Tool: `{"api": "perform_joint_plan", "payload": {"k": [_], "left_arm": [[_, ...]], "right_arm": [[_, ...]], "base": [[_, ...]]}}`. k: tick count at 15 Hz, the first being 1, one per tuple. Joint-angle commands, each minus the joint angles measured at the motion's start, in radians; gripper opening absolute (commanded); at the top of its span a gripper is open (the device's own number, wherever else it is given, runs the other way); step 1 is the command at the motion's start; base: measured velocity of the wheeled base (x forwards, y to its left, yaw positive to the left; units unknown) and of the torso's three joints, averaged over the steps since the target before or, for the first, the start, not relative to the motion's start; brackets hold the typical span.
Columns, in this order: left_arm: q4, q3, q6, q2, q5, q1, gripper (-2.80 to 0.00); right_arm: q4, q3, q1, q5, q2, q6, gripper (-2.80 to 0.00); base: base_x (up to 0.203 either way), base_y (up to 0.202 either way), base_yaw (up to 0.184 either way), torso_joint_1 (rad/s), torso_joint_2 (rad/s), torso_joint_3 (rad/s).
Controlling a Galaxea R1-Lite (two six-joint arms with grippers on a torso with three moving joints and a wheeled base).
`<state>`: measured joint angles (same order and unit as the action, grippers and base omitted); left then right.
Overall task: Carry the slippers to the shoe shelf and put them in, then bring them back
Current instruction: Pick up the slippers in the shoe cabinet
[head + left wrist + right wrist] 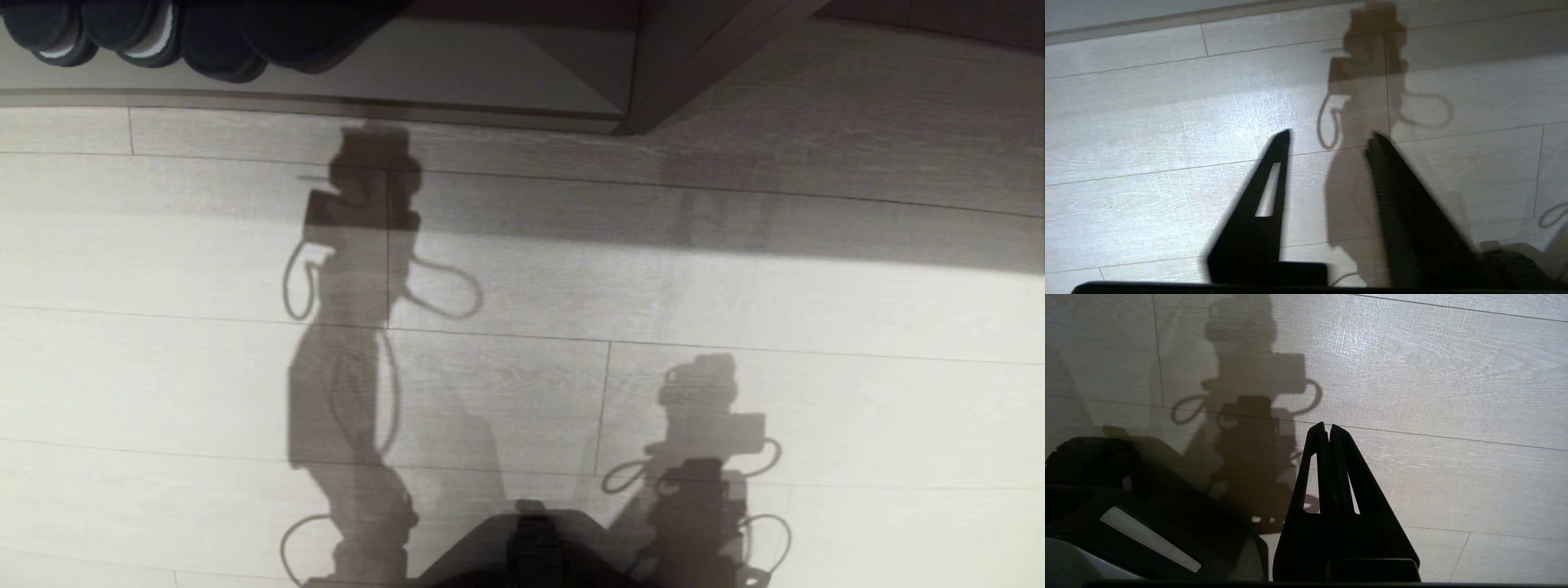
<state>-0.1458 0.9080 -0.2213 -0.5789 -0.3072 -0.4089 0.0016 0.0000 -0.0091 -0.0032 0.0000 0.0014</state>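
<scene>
The shoe shelf (pixel 457 77) runs along the far edge of the head view, with its divider panel (pixel 686 57) to the right. Inside it at the far left lie dark rounded shoes; the two without pale soles look like the slippers (pixel 245 41), cut off by the frame edge. My left gripper (pixel 1331 136) hangs over the bare floor short of the shelf, open, with nothing between its blurred fingers (pixel 1274 171). My right gripper (pixel 1327 425) is shut and empty over the floor beside my base. Neither arm is in the head view, only their shadows.
Black shoes with pale soles (pixel 57 37) sit left of the slippers in the same cubby. Pale plank floor (pixel 816 392) spreads in front of the shelf. My dark base (pixel 531 547) is at the near edge. The shelf's front lip (pixel 1126 26) shows in the left wrist view.
</scene>
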Motion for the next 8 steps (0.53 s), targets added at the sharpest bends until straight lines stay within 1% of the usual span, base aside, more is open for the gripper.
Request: {"api": "perform_joint_plan", "payload": {"k": [1, 3, 5, 7, 8], "left_arm": [[-0.004, 0.004, 0.001, 0.065, -0.006, 0.002, -2.80], [-0.007, 0.014, -0.004, 0.101, -0.011, 0.002, -2.80], [-0.010, -0.003, -0.030, 0.196, -0.018, 0.002, -2.80], [-0.021, 0.019, -0.068, 0.298, -0.108, 0.031, -2.80], [-0.034, 0.068, -0.079, 0.304, -0.137, 0.071, -2.80]], "right_arm": [[0.000, 0.000, 0.000, 0.000, -0.002, 0.000, -2.80], [0.000, 0.000, 0.000, 0.000, -0.003, 0.000, -2.80], [0.000, 0.000, 0.000, 0.000, -0.003, 0.000, -2.80], [0.000, 0.000, 0.000, 0.000, -0.003, 0.000, -2.80], [0.000, 0.000, 0.000, 0.000, -0.003, 0.000, -2.80]], "base": [[0.000, 0.000, 0.000, 0.000, 0.00, 0.000], [0.000, 0.000, 0.000, 0.000, 0.00, 0.000], [0.000, 0.000, 0.000, 0.000, 0.00, 0.000], [0.000, 0.000, 0.000, 0.000, 0.00, 0.000], [0.000, 0.000, 0.000, 0.000, 0.00, 0.000]]}}
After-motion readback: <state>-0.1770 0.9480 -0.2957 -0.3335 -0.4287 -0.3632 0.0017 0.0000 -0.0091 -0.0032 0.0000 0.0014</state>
